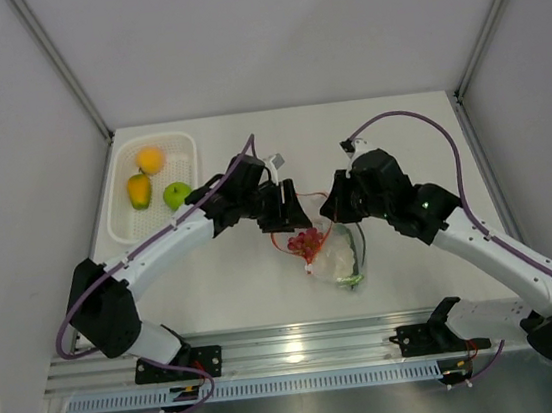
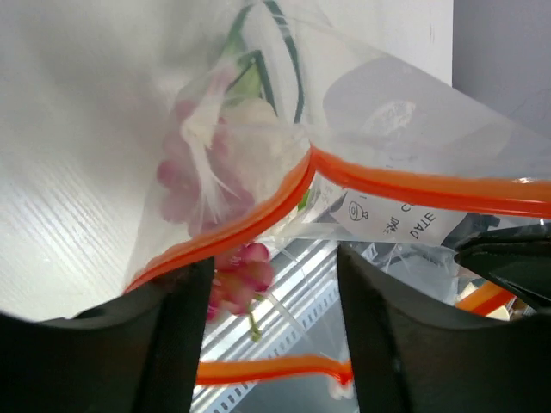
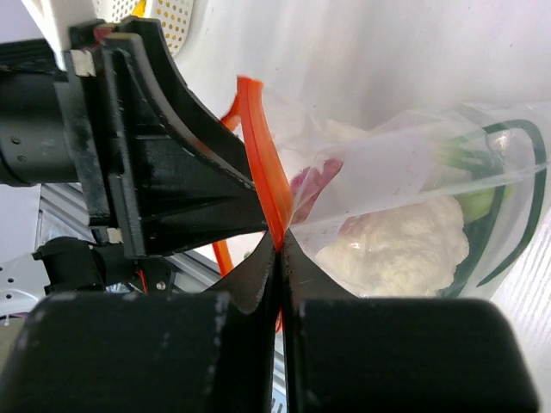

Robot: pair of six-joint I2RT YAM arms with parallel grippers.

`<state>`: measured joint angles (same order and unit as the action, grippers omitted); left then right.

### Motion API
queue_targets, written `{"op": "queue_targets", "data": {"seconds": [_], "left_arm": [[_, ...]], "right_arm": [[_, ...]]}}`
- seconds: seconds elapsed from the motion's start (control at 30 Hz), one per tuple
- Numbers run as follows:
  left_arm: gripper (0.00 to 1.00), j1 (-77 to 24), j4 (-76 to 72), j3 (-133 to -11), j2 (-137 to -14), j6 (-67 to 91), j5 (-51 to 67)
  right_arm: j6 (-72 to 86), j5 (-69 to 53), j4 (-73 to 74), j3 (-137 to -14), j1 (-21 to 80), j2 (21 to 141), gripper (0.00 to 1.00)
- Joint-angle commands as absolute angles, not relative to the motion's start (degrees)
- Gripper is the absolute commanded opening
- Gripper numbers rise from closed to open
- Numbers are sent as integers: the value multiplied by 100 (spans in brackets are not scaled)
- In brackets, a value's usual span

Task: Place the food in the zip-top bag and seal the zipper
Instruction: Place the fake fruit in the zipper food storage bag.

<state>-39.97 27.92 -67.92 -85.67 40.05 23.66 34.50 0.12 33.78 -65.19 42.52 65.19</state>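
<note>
Right hand (image 3: 280, 248) was seen clamped on zipper (image 3: 263, 163); left hand (image 2: 274, 267) was spread wide, nothing gripped, strip crossing just beyond fingertips. Zip-top bag (image 1: 335, 258), between both hands, was judged light, limp, slippery; stiffer strip judged best hold.

Clear bag (image 1: 335, 258), orange-red zipper (image 2: 413, 188) (pinkish pieces (image 2: 245, 280), seemingly).

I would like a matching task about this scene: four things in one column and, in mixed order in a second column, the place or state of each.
Things
1. green apple
2. cauliflower
3. right tool
4. left tool

Place or state
a. shut on the zipper
b. in the white basket
c. open
d. inside the clear bag

Pairs: 1-b, 2-d, 3-a, 4-c
</note>
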Motion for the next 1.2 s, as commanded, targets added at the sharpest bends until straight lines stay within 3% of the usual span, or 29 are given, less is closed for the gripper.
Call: {"op": "queue_targets", "data": {"seconds": [0.0,0.13,0.4,0.6,0.9,1.17], "left_arm": [[63,-4043,3048,-7145,-8131,3718,1970],[77,-4043,3427,-7330,-7735,3463,1662],[80,-4034,3770,-7251,-6892,3305,1030],[79,-4034,3920,-6830,-7030,3269,694],[69,-4043,3648,-6688,-7716,3463,756],[43,-4034,3463,-6838,-8156,3577,1001]], "right_arm": [[3489,-26,3340,-6654,4201,6267,0],[3481,-88,3322,-6636,4131,6232,0],[3401,-97,3445,-6803,4069,6214,0],[3401,-149,3489,-6812,4008,6100,0],[3384,-141,3621,-6803,3973,5898,0],[3428,-79,3648,-6706,3973,5713,0]]}}
